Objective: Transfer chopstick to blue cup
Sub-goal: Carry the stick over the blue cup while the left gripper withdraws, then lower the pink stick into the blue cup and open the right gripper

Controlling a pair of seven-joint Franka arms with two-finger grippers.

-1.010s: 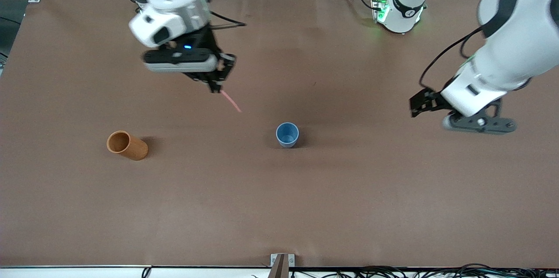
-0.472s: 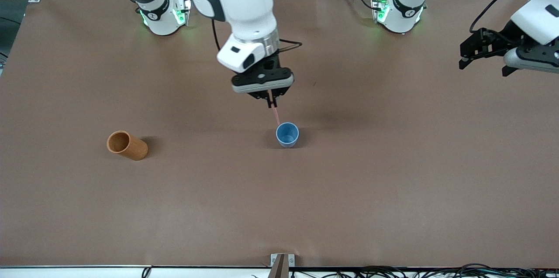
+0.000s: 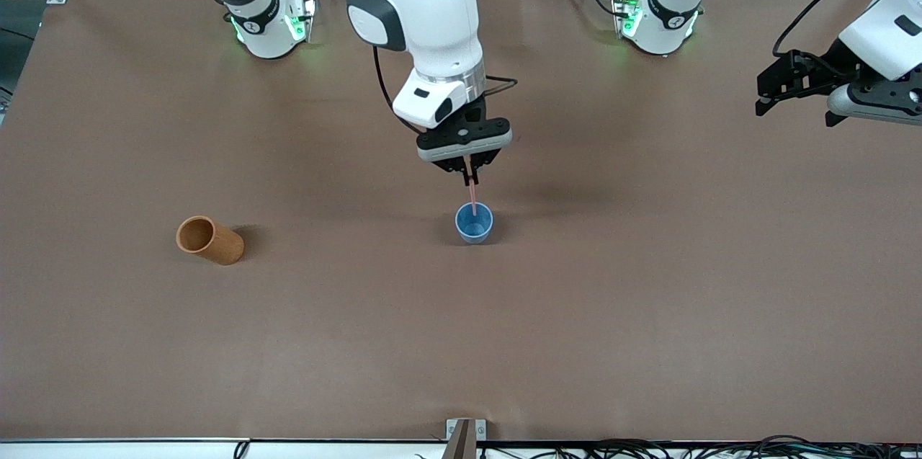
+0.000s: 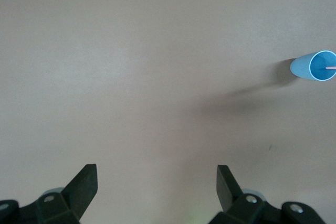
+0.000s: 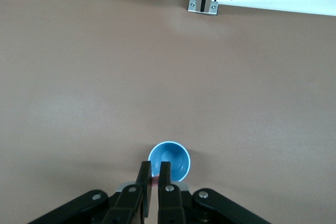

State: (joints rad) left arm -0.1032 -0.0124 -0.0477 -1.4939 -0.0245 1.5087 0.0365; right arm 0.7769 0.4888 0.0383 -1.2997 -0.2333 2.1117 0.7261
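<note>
1. The right gripper [image 3: 470,172], a black two-finger tool on a white arm, hangs over the small round light-blue cup [image 3: 474,222] — its fingers are pressed together on the thin pink chopstick [image 3: 472,195].

2. The chopstick points almost straight down from the fingers, and in the front view its lower tip sits inside the cup's rim at about 12 o'clock of the opening. Whether the tip touches the cup's floor cannot be told.

3. In the right wrist view the two closed fingers [image 5: 143,183] stand over the edge of the cup [image 5: 169,161], with a sliver of pink [image 5: 155,181] showing between them.

4. The blue cup stands upright on the brown paper-covered table [image 3: 648,315], near the middle of it.

5. The left gripper [image 3: 763,88] waits in the air over the table's edge at the left arm's end, well apart from the cup. In the left wrist view its fingers [image 4: 84,184] are spread wide with nothing between them; the cup [image 4: 315,66] shows far off, a bit of pink stick [image 4: 330,67] in its mouth.

6. An orange-brown cylindrical cup [image 3: 209,240] stands upright toward the right arm's end of the table — at roughly 9 o'clock from the blue cup, well apart from it.
</note>
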